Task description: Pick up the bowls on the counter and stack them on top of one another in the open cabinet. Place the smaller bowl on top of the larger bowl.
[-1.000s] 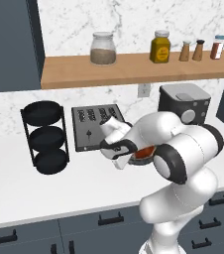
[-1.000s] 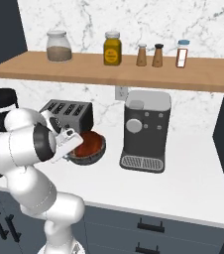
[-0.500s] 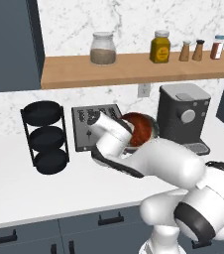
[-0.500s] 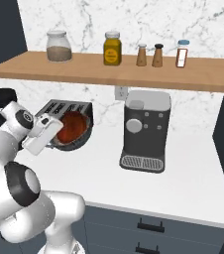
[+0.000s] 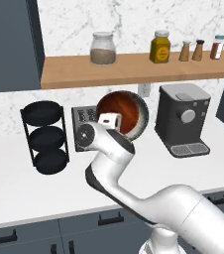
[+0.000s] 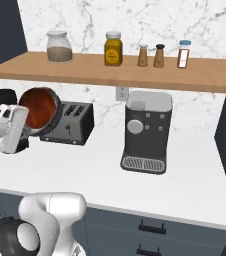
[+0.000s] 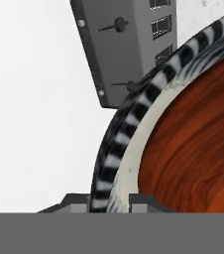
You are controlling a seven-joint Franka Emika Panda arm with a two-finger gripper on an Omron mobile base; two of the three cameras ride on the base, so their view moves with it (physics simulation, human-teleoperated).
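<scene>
While the gripper [image 7: 111, 201] is pinched nearly closed on the rim of the grey bowl [image 5: 140, 130], that bowl hangs in the air above the counter [image 5: 15, 188], tipped steeply onto its edge so its mouth faces out toward the cameras, with its red-brown inside showing. In the hand view the two fingertips sit either side of the striped wall and pale rim, so the hold is on the grey bowl's rim alone. That is the main risk as I judge it: tilted this far, the bowl could slide out of the fingers and drop onto the counter or against the toaster [image 6: 70, 122] just behind and below. A thin rim pinch could also let the grey bowl swivel or slip if the arm swings fast. The cabinet [image 5: 10, 44] stands up to the left, beyond the black rack [image 5: 44, 136] and beside the wooden shelf [image 5: 134, 69], so the carry likely passes close to the shelf's end and over the rack; clipping either could knock the bowl loose. Levelling the bowl before moving would seem safer.
</scene>
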